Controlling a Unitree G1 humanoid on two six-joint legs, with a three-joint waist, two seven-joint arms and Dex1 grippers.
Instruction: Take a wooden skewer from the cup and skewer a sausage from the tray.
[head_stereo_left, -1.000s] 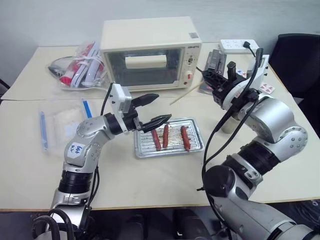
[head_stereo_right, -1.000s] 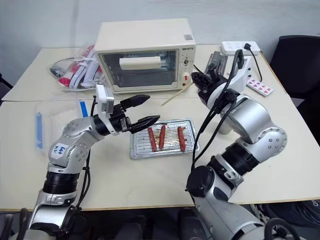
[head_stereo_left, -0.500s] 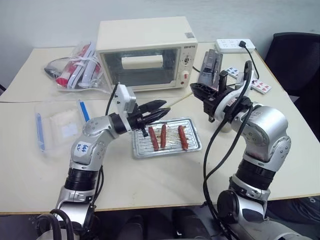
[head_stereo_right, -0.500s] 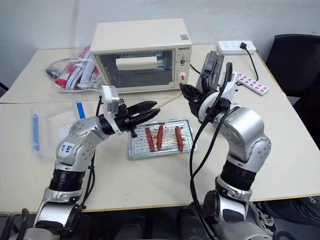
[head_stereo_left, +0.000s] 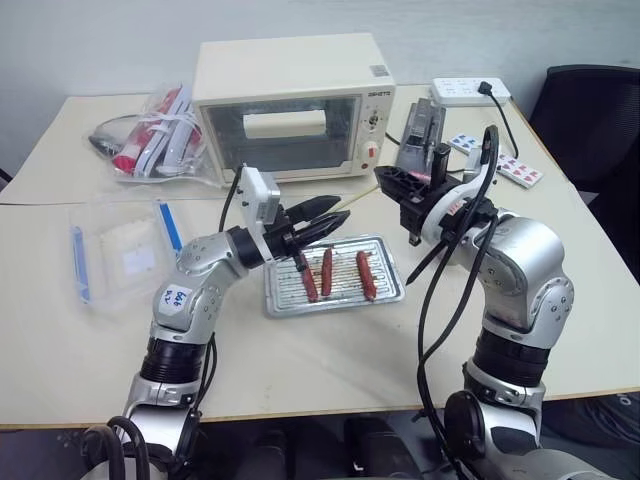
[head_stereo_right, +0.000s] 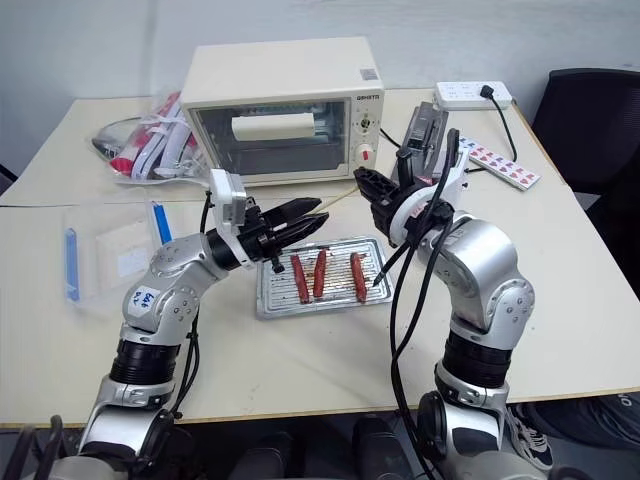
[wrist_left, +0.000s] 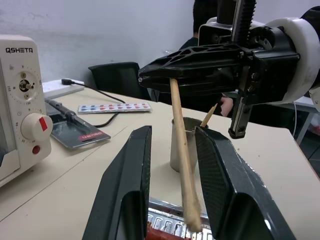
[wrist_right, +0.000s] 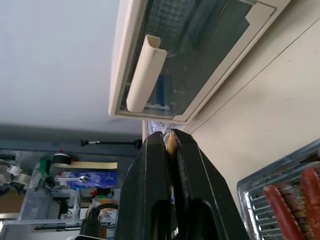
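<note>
Beige bench (head_stereo_left: 330, 350) in an office-type room, toaster oven (head_stereo_left: 295, 105) at the back. Right end effector (head_stereo_left: 392, 180) is clamped on the wooden skewer (wrist_left: 183, 167), above the tray (head_stereo_left: 335, 303) of sausages (head_stereo_left: 364, 275). Left end effector (head_stereo_left: 327, 220) is partly spread around the skewer's far end. Cup (wrist_left: 178, 145) sits behind.

Colours/patterns:
- Wooden skewer (wrist_left: 183, 170): pale light wood, plain.
- Sausages (head_stereo_left: 327, 271): reddish-brown, x3.
- Tray (head_stereo_left: 388, 247): silver metal, ribbed floor.
- Cup (wrist_left: 176, 150): beige-grey.
- Left gripper (head_stereo_left: 331, 223) & right gripper (head_stereo_right: 365, 183): black fingers; arms silver-grey w/ black joints.
- Toaster oven (head_stereo_left: 290, 70): cream body, red knob marker + red button.
- Table (head_stereo_left: 330, 370): pale beige.
- Plastic box (head_stereo_left: 120, 250): clear, blue clips.
- Power strip (head_stereo_left: 470, 90): white, black cable.
- Card sheet (head_stereo_left: 520, 170): white w/ red & blue symbol rows.
- Chair (head_stereo_left: 590, 110): black.
</note>
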